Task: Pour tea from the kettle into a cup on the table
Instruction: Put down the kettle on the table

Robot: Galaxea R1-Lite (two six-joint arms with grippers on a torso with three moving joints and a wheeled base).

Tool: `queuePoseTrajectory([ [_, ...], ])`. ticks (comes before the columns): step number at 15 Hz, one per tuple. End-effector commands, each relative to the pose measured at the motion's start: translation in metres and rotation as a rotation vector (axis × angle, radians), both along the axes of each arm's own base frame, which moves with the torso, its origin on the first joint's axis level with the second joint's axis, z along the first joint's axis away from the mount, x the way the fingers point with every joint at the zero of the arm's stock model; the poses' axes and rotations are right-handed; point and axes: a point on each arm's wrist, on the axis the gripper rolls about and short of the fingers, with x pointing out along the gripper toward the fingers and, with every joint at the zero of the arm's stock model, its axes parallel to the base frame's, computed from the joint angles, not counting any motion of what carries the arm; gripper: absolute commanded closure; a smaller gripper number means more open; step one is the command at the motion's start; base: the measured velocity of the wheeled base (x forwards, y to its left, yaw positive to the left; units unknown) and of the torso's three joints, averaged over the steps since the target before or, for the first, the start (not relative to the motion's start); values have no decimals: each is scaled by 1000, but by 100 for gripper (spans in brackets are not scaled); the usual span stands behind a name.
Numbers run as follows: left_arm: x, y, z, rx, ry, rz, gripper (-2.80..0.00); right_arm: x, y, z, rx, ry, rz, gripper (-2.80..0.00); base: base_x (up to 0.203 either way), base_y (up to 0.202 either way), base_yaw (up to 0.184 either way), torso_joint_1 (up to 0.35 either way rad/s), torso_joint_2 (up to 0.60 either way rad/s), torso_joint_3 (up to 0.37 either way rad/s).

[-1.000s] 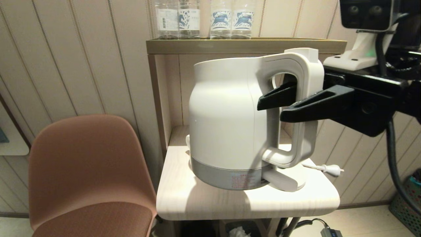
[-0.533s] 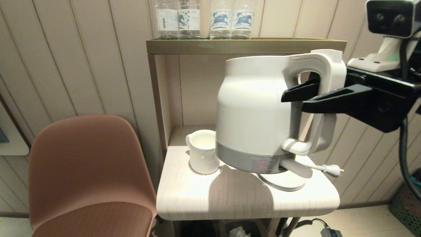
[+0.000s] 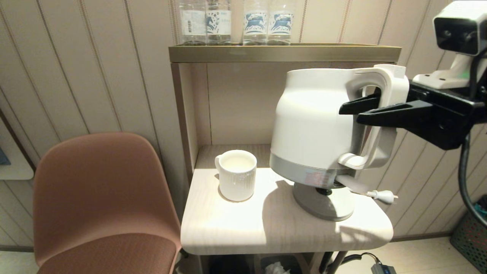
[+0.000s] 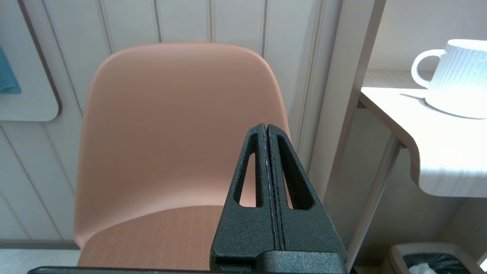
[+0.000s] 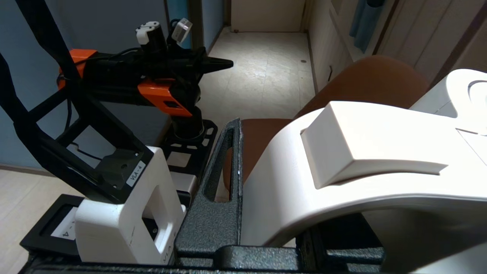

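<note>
The white kettle [image 3: 315, 121] hangs slightly tilted just above its round base [image 3: 323, 203] on the right half of the table [image 3: 243, 232]. My right gripper [image 3: 350, 116] is shut on the kettle's loop handle [image 3: 384, 114], one finger passing through the loop. In the right wrist view the handle [image 5: 342, 160] fills the space beside one black finger [image 5: 224, 171]. The ribbed white cup [image 3: 236, 174] stands upright on the table's left half, apart from the kettle. My left gripper [image 4: 266, 127] is shut and empty, low beside the chair, with the cup [image 4: 456, 72] off to its side.
A brown chair [image 3: 102, 198] stands left of the table. Several clear water bottles [image 3: 236, 21] line the shelf top [image 3: 285, 53]. The kettle's plug [image 3: 382, 196] lies at the table's right edge. A green basket [image 3: 471, 236] sits on the floor at far right.
My right gripper has carried the kettle to the right, from over the cup to above its base. The cup, hidden a second ago, is now in full view.
</note>
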Motion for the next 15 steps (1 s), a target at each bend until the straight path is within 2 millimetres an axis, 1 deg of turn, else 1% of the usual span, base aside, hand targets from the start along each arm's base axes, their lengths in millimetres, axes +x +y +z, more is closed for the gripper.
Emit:
queuePoseTrajectory([
  [1, 0, 0, 0, 0, -2, -1, 0, 0, -4, -3, -6, 6, 32, 0, 0, 0, 0, 0, 0, 0],
  [3, 0, 0, 0, 0, -2, 1, 0, 2, -8, -5, -7, 14, 16, 0, 0, 0, 0, 0, 0, 0],
  [8, 0, 0, 0, 0, -2, 1, 0, 8, -38, -16, -9, 50, -105, 0, 0, 0, 0, 0, 0, 0],
  [10, 0, 0, 0, 0, -2, -1, 0, 12, -43, -20, -9, 56, -122, 0, 0, 0, 0, 0, 0, 0],
  [13, 0, 0, 0, 0, 0, -1, 0, 26, -43, -31, -9, 58, -124, 0, 0, 0, 0, 0, 0, 0],
  [15, 0, 0, 0, 0, -2, 1, 0, 32, -44, -36, -10, 69, -127, 0, 0, 0, 0, 0, 0, 0],
])
